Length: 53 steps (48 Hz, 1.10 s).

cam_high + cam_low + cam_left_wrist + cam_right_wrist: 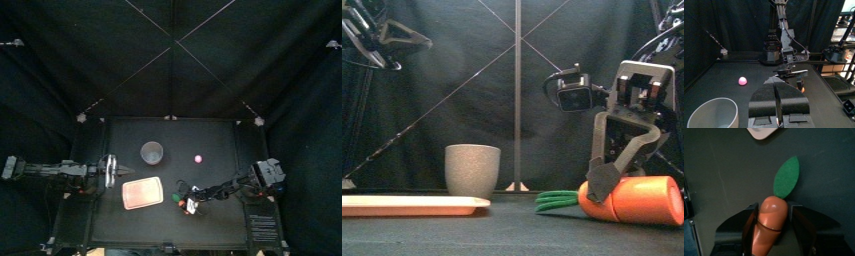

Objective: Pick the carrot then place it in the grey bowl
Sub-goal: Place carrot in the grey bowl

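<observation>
- The black table (221, 140) carries everything. I give places on it as a clock face, with 12 at the back curtain.
- My left arm rests at the table's 9 o'clock edge, its jaws (777, 84) pressed together and holding nothing.
- A flat pink tray (142, 192) lies just on the 9 o'clock side of the table's middle, with nothing on it.
- The grey bowl (472, 170), really a tall speckled cup, stands upright at about 11 o'clock from the middle. It is well apart from my right jaws.
- My right jaws (773, 207) are down at about 5 o'clock from the middle. They are narrowed onto the carrot, one on each side, and look to be touching it.
- The carrot (771, 220) is a fat orange toy lying on its side on the table, not yet lifted. Its flat green leaf (786, 175) points away from my wrist.
- I judge the carrot light, stiff and smooth, so it could slip or roll under a loose hold. The thick orange body is the place to grip, as now. The leaf looks thin and floppy and would make a poor hold.
- The bowl's mouth is narrow, so the carrot should probably go in end first. From the carrot, the bowl lies at 11 o'clock.
- A small pink toy (201, 158) sits alone at about 1 o'clock.
</observation>
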Available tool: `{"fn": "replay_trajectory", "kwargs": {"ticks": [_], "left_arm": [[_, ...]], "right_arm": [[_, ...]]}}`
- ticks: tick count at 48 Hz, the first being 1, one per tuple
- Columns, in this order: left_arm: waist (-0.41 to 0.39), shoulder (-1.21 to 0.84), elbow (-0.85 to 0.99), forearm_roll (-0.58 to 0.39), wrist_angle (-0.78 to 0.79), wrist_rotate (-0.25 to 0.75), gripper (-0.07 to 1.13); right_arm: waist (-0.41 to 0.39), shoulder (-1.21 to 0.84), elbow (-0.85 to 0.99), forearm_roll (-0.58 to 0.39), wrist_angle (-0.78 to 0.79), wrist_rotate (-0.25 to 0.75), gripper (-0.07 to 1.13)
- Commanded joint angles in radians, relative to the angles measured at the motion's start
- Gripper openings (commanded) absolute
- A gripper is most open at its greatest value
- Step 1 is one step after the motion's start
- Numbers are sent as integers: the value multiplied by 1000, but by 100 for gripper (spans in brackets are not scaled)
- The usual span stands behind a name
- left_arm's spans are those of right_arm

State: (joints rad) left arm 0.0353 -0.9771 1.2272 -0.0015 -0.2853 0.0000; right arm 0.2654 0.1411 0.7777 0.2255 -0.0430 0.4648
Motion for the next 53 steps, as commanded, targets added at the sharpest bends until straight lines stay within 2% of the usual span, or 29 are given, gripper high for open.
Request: {"fn": "replay_trajectory", "kwargs": {"ticks": [1,7,12,19,30,42,53], "left_arm": [[0,2,-17,0,-5,0,-1],[0,2,-17,0,-5,0,-1],[0,2,-15,0,-5,0,-1],[0,2,-15,0,-5,0,-1],[0,2,-15,0,-5,0,-1],[2,3,-12,0,-5,0,-1],[3,2,-12,0,-5,0,-1]], "right_arm": [[5,6,-3,-2,6,3,60],[-3,6,-17,-15,8,0,43],[-23,-8,-28,-46,11,2,36],[-89,-57,-57,-115,38,0,36],[-207,-160,-149,-268,167,-2,36],[-324,-213,-364,-413,282,-3,36],[-413,-126,-548,-440,287,-11,36]]}}
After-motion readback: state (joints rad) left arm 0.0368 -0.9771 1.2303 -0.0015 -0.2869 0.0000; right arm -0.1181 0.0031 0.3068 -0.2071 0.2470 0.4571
